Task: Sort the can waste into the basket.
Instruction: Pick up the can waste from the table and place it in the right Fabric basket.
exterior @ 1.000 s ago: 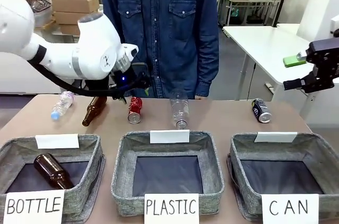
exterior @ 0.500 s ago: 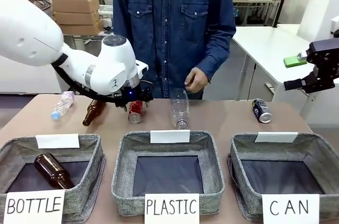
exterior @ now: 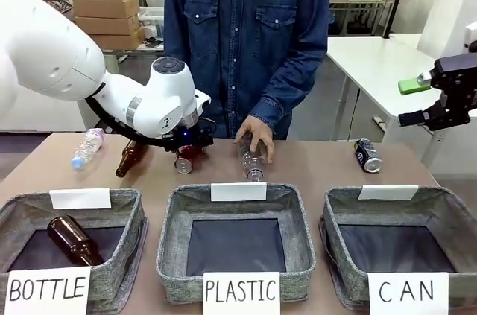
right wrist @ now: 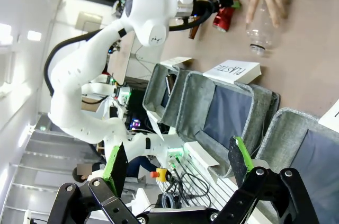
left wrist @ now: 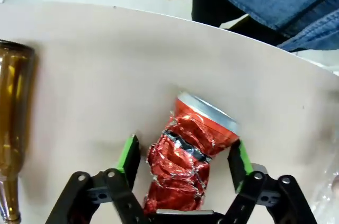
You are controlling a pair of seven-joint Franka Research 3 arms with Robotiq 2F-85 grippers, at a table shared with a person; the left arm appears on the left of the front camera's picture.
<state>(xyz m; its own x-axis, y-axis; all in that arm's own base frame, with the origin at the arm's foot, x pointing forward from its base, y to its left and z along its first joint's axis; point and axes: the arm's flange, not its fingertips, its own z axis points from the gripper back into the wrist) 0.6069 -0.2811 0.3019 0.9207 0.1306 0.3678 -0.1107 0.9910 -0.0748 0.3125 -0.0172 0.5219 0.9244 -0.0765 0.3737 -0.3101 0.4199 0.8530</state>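
1. At the table's near edge stand three baskets in a row. The BOTTLE basket [exterior: 127, 203] on the left holds one brown bottle [exterior: 73, 239] lying aslant. The PLASTIC basket [exterior: 173, 226] is in the middle. The CAN basket [exterior: 440, 197] is on the right, dark base showing, its right side cut by the frame edge.
2. Beyond the baskets, the left arm reaches in low from the left, wrist bent down to the tabletop. The left gripper [left wrist: 185, 149] is closing onto the crushed red can [left wrist: 188, 166], a green pad on each flank. The can lies on its side on the table. In the front view the gripper hides most of it.
3. Same row: a second brown bottle [exterior: 131, 157] lies just left of the red can. The black can [exterior: 367, 156] lies behind the CAN basket.
4. The right gripper [exterior: 447, 95] hangs high at the right, above the table, jaws wide apart with nothing between them.
5. At the far side, the person's hand [exterior: 256, 136] rests on a clear bottle [exterior: 252, 160].
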